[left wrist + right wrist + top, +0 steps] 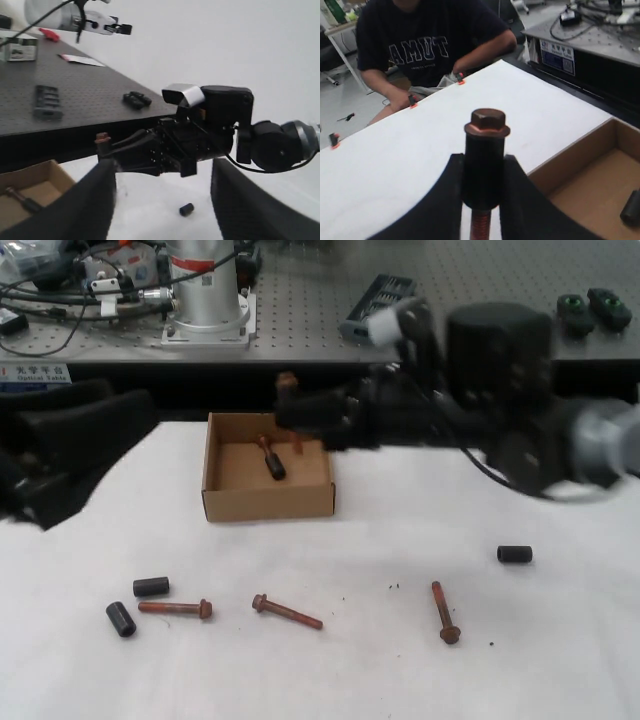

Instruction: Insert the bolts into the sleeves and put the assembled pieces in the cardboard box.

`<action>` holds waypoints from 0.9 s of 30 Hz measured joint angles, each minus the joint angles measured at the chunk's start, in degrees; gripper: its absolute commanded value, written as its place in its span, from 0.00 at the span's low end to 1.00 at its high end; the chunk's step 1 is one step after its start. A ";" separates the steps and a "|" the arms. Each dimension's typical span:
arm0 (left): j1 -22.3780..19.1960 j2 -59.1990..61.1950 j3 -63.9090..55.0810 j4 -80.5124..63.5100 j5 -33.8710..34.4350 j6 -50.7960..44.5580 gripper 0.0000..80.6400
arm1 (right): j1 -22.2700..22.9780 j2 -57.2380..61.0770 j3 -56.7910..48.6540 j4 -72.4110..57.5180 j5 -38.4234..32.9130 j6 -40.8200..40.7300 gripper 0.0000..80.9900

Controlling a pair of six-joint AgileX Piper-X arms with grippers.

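An assembled piece (483, 150), a rusty bolt pushed through a black sleeve, is grasped firmly by the right hand (482, 172). The hexagonal head is turned up and the threaded end is seen below the fingers (517, 200). The piece is held raised near the far rim of the cardboard box (268, 502), presumably so that it can be brought over the opening and let go there without striking the wall. Whether it is already over the opening cannot be told. A finished piece (271, 459) is laid on the floor of the box, so the task is judged to be partly done.

The left hand (162, 192) is released, with nothing between its widely parted fingers. It is found to the left of the box and well apart from it, probably to leave the way free for the other arm.

On the white tabletop (400, 680), in front of the box, three loose bolts are scattered: the left bolt (176, 608), the middle bolt (287, 611) and the right bolt (445, 612). The first sleeve (151, 586) and the second sleeve (121, 618) are placed just beside the left bolt. The lone sleeve (514, 554) is seen well to the right of the box. These pairs are not yet joined, so three insertions are judged to be left
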 measured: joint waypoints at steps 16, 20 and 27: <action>0.02 -24.64 0.00 37.47 -11.64 4.34 0.18 | 0.00 20.68 -28.78 23.08 18.14 6.77 0.03; 0.02 -24.89 0.00 38.42 -11.83 4.32 0.17 | 0.00 20.67 -29.15 24.62 17.23 9.04 0.38; 0.02 -24.89 0.00 38.44 -12.06 4.32 0.17 | 0.00 20.67 -29.28 26.88 17.40 11.67 0.54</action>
